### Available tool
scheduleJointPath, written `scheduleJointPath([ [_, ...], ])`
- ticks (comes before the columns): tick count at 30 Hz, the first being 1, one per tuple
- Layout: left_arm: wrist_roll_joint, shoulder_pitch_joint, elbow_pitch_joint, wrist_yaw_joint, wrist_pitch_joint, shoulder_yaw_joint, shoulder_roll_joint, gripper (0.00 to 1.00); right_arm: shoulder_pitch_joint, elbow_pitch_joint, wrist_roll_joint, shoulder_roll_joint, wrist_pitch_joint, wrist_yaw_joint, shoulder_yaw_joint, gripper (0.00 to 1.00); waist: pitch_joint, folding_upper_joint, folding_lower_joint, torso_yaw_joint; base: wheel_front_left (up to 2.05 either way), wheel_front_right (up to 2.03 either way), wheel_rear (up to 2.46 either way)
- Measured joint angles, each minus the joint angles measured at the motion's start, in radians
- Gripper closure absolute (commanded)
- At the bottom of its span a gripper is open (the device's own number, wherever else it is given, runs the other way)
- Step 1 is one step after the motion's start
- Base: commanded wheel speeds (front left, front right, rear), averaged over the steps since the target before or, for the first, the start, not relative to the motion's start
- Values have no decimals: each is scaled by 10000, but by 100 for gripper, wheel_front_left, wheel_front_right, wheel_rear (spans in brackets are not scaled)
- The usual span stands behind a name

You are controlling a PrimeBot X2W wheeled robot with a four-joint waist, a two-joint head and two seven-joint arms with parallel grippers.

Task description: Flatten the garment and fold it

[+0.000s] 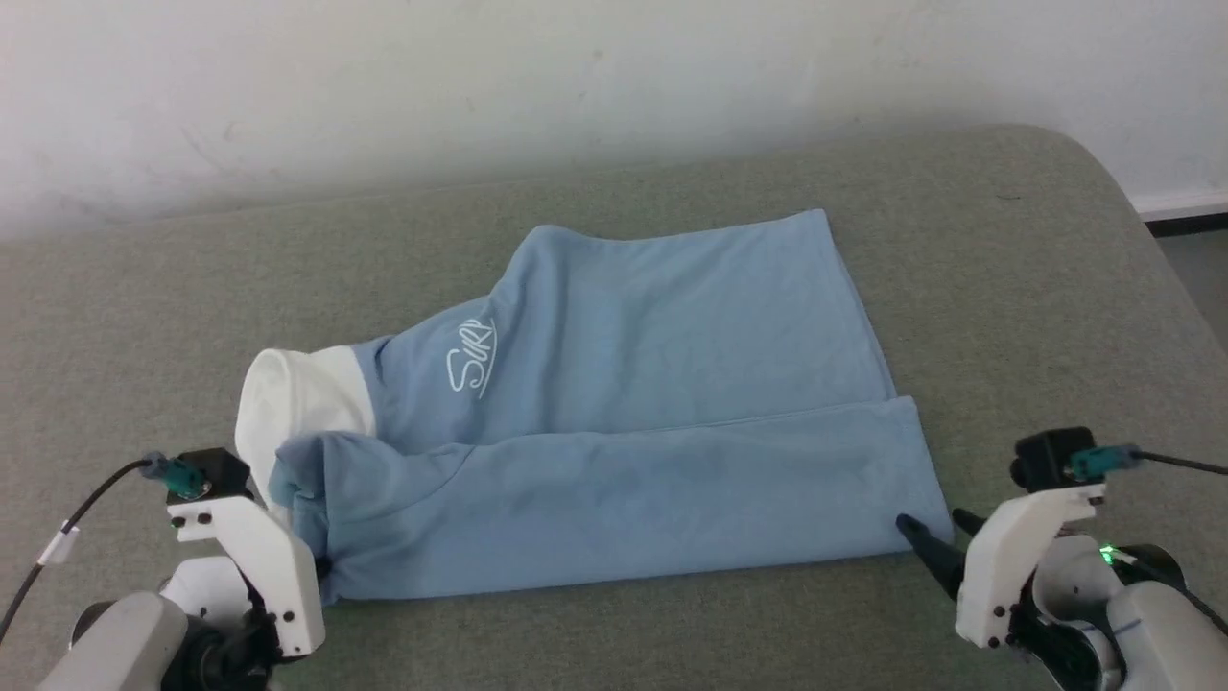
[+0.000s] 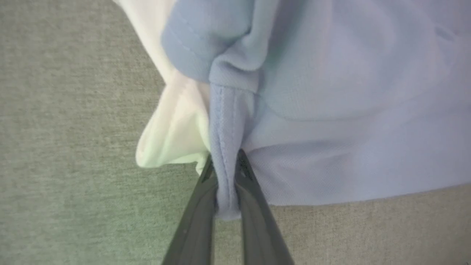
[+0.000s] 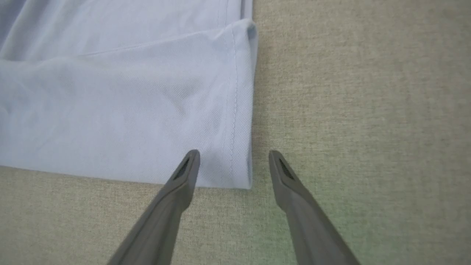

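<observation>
The garment [image 1: 624,384], a light-blue shirt with a white script logo [image 1: 473,360], lies across the grey-green padded table [image 1: 1007,288]. Its near part is folded over lengthwise. The white collar [image 1: 288,393] bunches at its left end. My left gripper [image 1: 321,566] is at the near-left corner. In the left wrist view, that gripper [image 2: 226,173] is shut on a pinched ridge of blue hem of the garment [image 2: 349,92], beside the white collar [image 2: 173,136]. My right gripper [image 1: 931,523] is open at the near-right corner. Its fingers [image 3: 233,154] straddle the stitched hem of the garment [image 3: 110,110], low over the table.
A pale wall [image 1: 576,77] runs behind the table. The table's rounded right edge [image 1: 1142,221] drops to a strip of floor and baseboard [image 1: 1190,216]. Bare padded surface [image 1: 115,317] surrounds the shirt on all sides. Cables [image 1: 86,509] trail from both wrists.
</observation>
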Motion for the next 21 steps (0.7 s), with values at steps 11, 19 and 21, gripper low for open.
scheduleJointPath([
  [11, 67, 55, -286, -2, -104, -173, -151, 100, -1714, 2698, 1072, 42, 1494, -2, 848, 100, -129, 0, 1, 434, 0, 0, 0],
  [19, 63, 987, -1051, 117, -460, -33, 234, 100, -1402, 1461, 1183, -522, 581, 0, 1473, 100, -686, 0, 1, 401, 0, 0, 0],
  [21, 69, 1379, -1484, 332, -633, 136, 506, 100, -1148, 782, 1179, -775, 493, 0, 1407, 100, -898, 0, 1, 377, 0, 0, 0],
])
